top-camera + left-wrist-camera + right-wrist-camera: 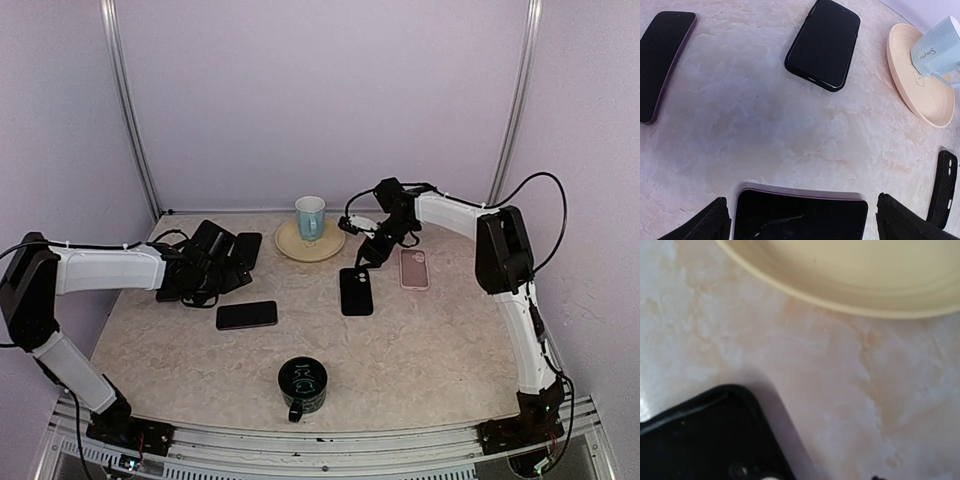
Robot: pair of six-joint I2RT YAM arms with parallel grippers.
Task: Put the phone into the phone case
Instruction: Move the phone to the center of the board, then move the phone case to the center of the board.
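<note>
My left gripper hangs low over the left of the table. In the left wrist view its jaws are open and frame the long side of a black phone with a purple edge; a small gap shows by the right finger. An empty black phone case lies at mid-table; it also shows in the left wrist view and the right wrist view. My right gripper hovers just above the case's far end. Its fingers are almost out of its wrist view.
A cream plate with a pale blue cup stands at the back. A pink case lies to the right. The black phone with the purple edge lies in front. A dark green mug stands near the front edge. Two more dark phones lie near my left gripper.
</note>
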